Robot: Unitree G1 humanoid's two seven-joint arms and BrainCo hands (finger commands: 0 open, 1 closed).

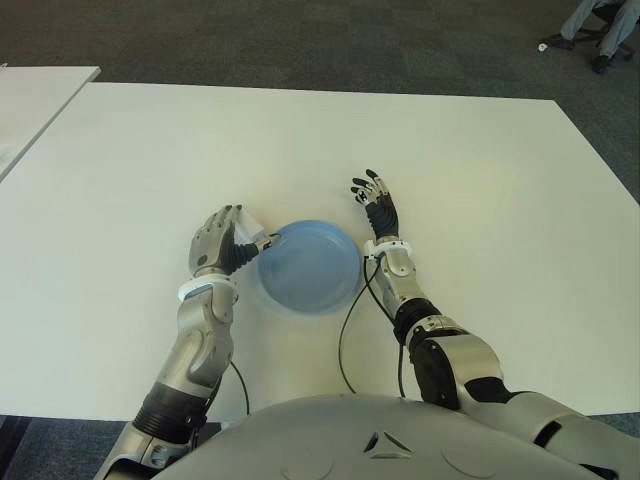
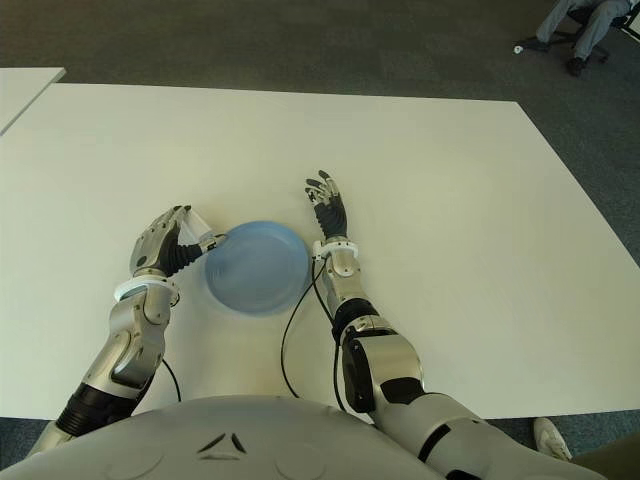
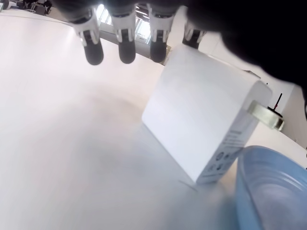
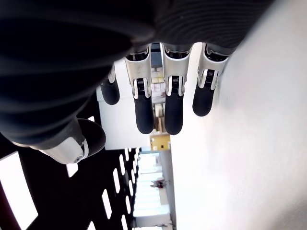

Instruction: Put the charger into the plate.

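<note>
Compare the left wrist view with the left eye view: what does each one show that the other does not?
Only the left wrist view shows the charger's metal prong and the small print on its side. Only the left eye view shows the right hand, open beside the plate's right edge, and the whole table. Both show the left hand open.
</note>
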